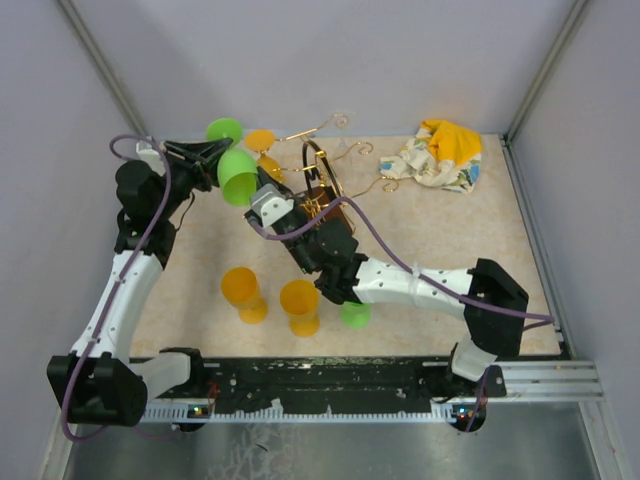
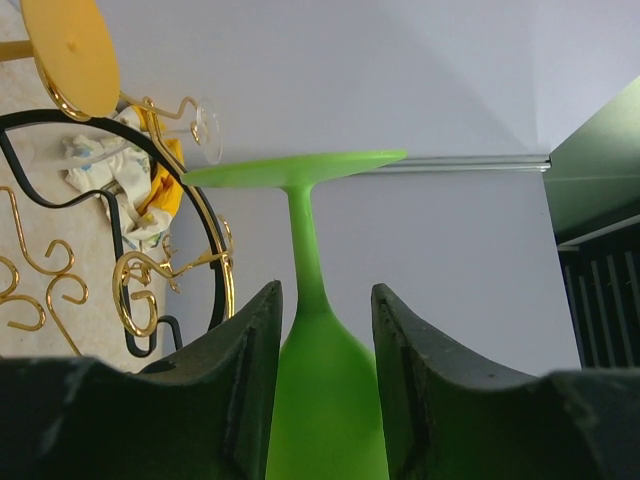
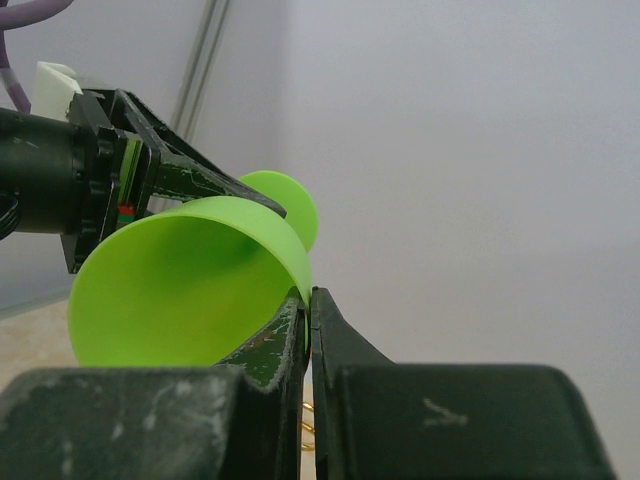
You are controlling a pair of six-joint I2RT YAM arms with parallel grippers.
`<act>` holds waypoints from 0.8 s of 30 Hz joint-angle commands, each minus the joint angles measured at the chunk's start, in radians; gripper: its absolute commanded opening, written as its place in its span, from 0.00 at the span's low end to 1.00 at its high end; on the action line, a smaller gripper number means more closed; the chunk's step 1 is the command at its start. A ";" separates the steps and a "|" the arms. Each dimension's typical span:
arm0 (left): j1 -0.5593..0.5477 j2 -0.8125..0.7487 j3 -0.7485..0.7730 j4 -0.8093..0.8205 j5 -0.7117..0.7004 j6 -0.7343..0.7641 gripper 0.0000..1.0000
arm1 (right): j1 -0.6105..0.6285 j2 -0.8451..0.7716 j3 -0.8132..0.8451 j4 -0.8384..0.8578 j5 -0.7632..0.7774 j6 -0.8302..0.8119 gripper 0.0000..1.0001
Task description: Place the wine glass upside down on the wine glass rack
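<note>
Above the beige desk, the wine glass hangs beside the wine glass rack, left claw gripping its bowl, right claw pinching its rim; keep the foot level entering the hooks.

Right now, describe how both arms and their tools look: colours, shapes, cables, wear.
Both arms match: white links between black joint housings, on black bases. A purple cable runs along the left arm, another along the right arm. The left tool and right tool each have two dark, scuffed fingers.
</note>
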 commanded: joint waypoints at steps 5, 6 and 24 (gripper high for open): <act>-0.008 -0.005 -0.010 0.056 0.047 -0.010 0.48 | 0.015 -0.063 -0.012 0.040 -0.084 0.060 0.00; -0.008 -0.004 -0.011 0.056 0.049 -0.009 0.48 | 0.016 -0.065 -0.015 0.040 -0.088 0.066 0.00; -0.007 0.007 -0.040 0.129 0.061 -0.001 0.01 | 0.015 -0.078 -0.039 0.050 -0.062 0.058 0.19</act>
